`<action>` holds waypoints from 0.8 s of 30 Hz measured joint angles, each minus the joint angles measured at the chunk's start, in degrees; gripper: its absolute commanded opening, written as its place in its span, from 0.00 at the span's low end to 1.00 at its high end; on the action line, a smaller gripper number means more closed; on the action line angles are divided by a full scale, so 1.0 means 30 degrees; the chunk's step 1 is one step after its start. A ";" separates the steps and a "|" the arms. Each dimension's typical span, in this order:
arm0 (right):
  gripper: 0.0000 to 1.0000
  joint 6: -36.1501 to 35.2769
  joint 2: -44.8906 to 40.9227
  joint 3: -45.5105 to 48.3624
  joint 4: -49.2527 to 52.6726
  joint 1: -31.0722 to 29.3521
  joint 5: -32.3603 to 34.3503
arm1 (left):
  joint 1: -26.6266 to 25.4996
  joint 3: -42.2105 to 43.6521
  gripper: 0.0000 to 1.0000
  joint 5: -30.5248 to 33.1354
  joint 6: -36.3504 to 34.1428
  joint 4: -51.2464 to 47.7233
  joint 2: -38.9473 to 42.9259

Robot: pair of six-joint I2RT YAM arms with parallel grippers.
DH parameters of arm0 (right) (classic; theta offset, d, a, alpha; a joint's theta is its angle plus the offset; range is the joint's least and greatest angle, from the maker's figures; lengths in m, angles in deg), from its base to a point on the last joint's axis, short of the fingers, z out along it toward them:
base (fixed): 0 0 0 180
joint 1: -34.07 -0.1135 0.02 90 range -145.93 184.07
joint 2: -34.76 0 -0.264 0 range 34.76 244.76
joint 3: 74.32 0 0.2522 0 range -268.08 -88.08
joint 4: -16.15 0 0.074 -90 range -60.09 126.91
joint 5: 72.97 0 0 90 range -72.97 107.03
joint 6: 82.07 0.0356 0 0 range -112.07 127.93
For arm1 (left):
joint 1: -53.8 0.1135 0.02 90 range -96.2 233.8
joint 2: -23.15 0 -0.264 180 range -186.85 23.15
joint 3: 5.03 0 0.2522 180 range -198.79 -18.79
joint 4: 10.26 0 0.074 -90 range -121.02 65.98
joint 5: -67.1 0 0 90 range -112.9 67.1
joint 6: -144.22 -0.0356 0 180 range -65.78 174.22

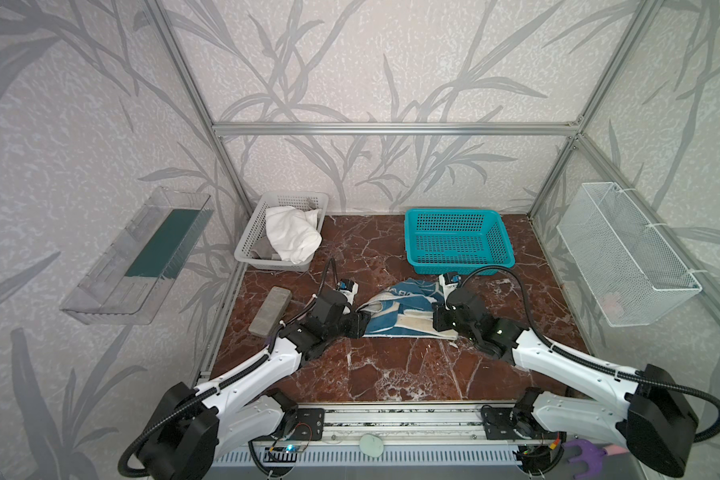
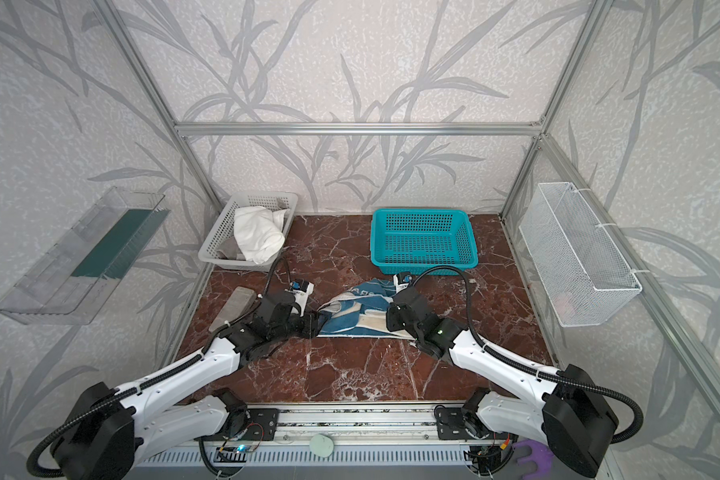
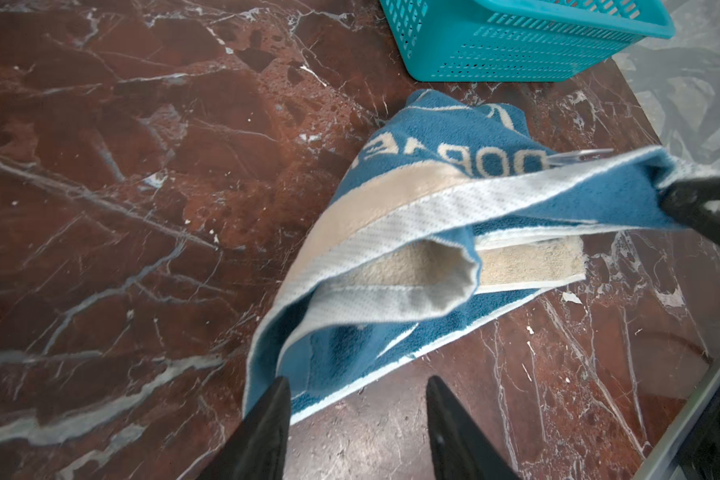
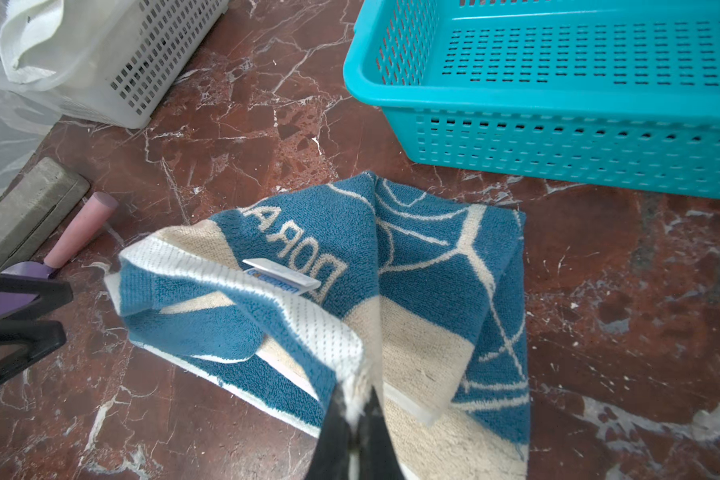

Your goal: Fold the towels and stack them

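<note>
The blue-and-cream towel (image 1: 400,311) (image 2: 356,311) lies crumpled and partly folded on the marble table between both arms. My right gripper (image 4: 356,399) (image 1: 438,322) is shut on the towel's white-hemmed edge (image 4: 329,332) and holds it lifted. My left gripper (image 3: 358,384) (image 1: 362,322) is open at the towel's other end (image 3: 329,365), with the hem beside one finger and bare marble between the jaws. A white towel (image 1: 292,237) (image 2: 258,235) is bunched in the white basket (image 1: 246,245), and a grey towel (image 1: 262,249) shows under it.
An empty teal basket (image 1: 454,266) (image 4: 558,153) stands just behind the blue towel. A grey slab (image 1: 270,311) and a pink-handled purple tool (image 4: 80,228) lie at the left. A clear shelf (image 1: 138,262) and a wire basket (image 1: 624,257) hang on the side walls.
</note>
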 measured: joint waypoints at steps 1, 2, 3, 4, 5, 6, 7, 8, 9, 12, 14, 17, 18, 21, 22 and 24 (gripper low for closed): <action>0.00 -0.0066 -0.0204 0.0000 0.0124 0.0000 0.0000 | 0.0000 0.0335 0.56 -0.0015 0.0160 0.0182 0.0058; 0.00 -0.0131 -0.0517 0.0000 0.0248 0.0007 0.0000 | 0.0000 0.0678 0.59 -0.0044 0.0328 0.0488 -0.0058; 0.00 -0.0211 -0.0882 0.0000 0.0350 0.0015 0.0000 | 0.0000 0.0962 0.61 -0.0160 0.0583 0.0860 -0.0386; 0.00 -0.0270 -0.1166 0.0000 0.0423 0.0036 0.0007 | 0.0007 0.1115 0.63 -0.0313 0.0794 0.1217 -0.0838; 0.00 -0.0313 -0.1435 0.0000 0.0495 0.0058 0.0015 | 0.0007 0.1151 0.64 -0.0583 0.1166 0.1778 -0.1596; 0.00 -0.0350 -0.1690 0.0000 0.0612 0.0073 0.0029 | 0.0007 0.1137 0.64 -0.0889 0.1450 0.2484 -0.2484; 0.00 -0.0386 -0.1858 0.0000 0.0721 0.0087 0.0036 | 0.0022 0.1064 0.64 -0.1180 0.1756 0.3031 -0.3308; 0.00 -0.0423 -0.2033 0.0000 0.0874 0.0102 0.0051 | 0.0022 0.0903 0.62 -0.1552 0.2127 0.3577 -0.4240; 0.00 -0.0466 -0.2186 -0.0007 0.1020 0.0124 0.0058 | 0.0022 0.0597 0.55 -0.1843 0.2499 0.4007 -0.5224; 0.00 -0.0714 -0.2433 -0.0328 0.1756 0.0350 -0.0007 | 0.0146 -0.0488 0.08 -0.2710 0.3519 0.5282 -0.7446; 0.00 -0.1005 -0.2535 -0.0889 0.2382 0.0663 -0.0117 | 0.0350 -0.0991 0.00 -0.3198 0.3963 0.6062 -0.7956; 0.00 -0.1348 -0.2900 -0.2149 0.3468 0.1756 -0.0546 | 0.1333 -0.1362 0.00 -0.3847 0.4248 0.6105 -0.7038; 0.00 -0.1428 -0.3096 -0.2696 0.3920 0.2550 -0.0918 | 0.1938 -0.1421 0.00 -0.4007 0.4277 0.5595 -0.6258; 0.00 -0.1588 -0.3854 -0.4095 0.4787 0.5005 -0.1967 | 0.3993 -0.1596 0.00 -0.3694 0.4065 0.3126 -0.2382; 0.00 -0.1603 -0.4109 -0.4437 0.4889 0.5610 -0.2346 | 0.4430 -0.1661 0.00 -0.3359 0.3898 0.2259 -0.1035; 0.00 -0.1625 -0.4561 -0.4962 0.5078 0.6528 -0.2922 | 0.5144 -0.1916 0.00 -0.2331 0.3446 0.0306 0.1610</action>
